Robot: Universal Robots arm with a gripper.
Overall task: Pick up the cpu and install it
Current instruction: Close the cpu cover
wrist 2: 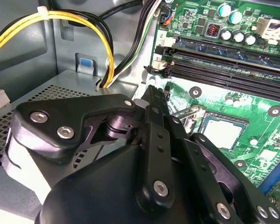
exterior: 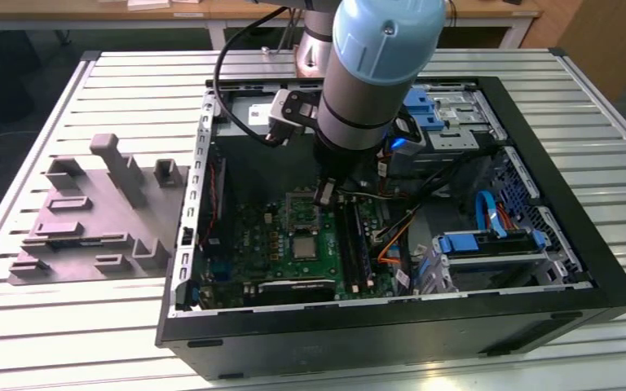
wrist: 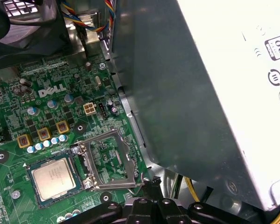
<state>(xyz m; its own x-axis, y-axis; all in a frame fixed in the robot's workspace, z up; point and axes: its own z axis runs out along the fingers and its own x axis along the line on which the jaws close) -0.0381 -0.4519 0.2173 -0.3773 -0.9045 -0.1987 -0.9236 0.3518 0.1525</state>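
Note:
The cpu [exterior: 304, 247] lies flat in the socket of the green motherboard [exterior: 264, 244], silvery top up; it also shows in both wrist views [wrist: 53, 177] [wrist 2: 222, 133]. The socket's metal load frame [wrist: 107, 161] stands flipped open beside it. My gripper [exterior: 324, 195] hangs inside the computer case, just off the open frame's edge and near its thin wire lever [wrist: 140, 184]. Its black fingers [wrist 2: 151, 100] come together to one tip, shut, with nothing visible between them. It does not touch the cpu.
The grey power supply box [wrist: 200, 93] stands close beside the gripper, with yellow and black cables [wrist 2: 107, 56] running past. Memory slots [wrist 2: 224, 70] lie beyond the socket. Drive bays [exterior: 487, 240] with blue latches sit at the case's right side. A grey plastic tray [exterior: 85, 220] sits outside on the slatted table.

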